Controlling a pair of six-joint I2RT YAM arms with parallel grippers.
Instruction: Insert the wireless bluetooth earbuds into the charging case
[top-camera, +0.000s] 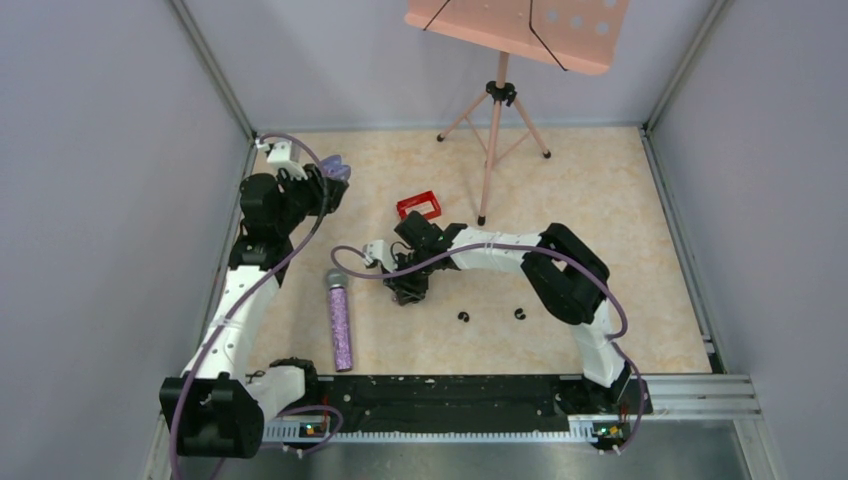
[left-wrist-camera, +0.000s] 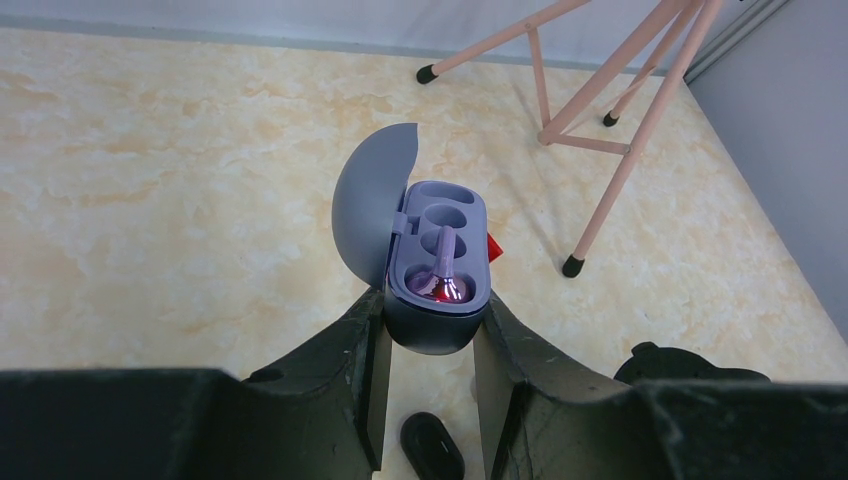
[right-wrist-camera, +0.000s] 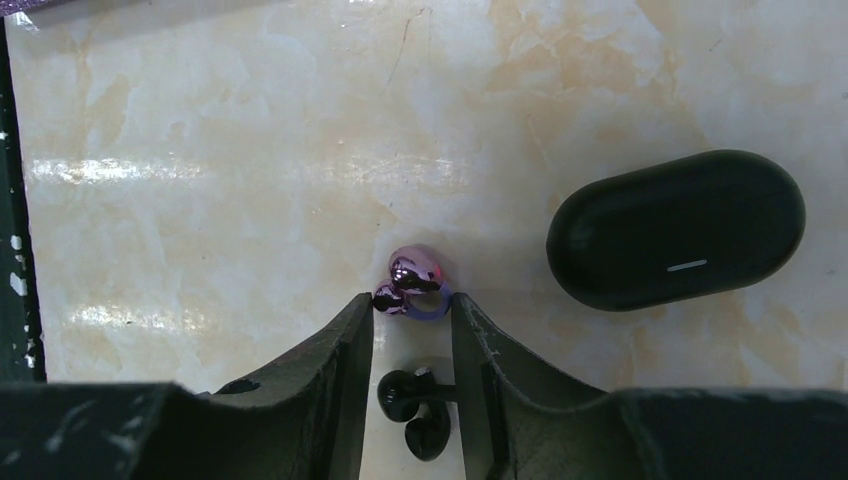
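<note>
My left gripper is shut on the base of an open grey-purple charging case, held near the table's far left. Its lid stands open to the left. One pinkish-purple earbud sits in the near slot; the far slot looks empty. My right gripper sits mid-table, its fingertips closed on a second pinkish-purple earbud just above the table. A black earbud lies on the table a little to the right. One more black earbud lies further to the right.
A shut black oval case lies behind the right gripper's fingertips; it also shows under the left fingers. A glittery purple microphone lies at front left. A small red frame and a pink music stand's tripod stand behind.
</note>
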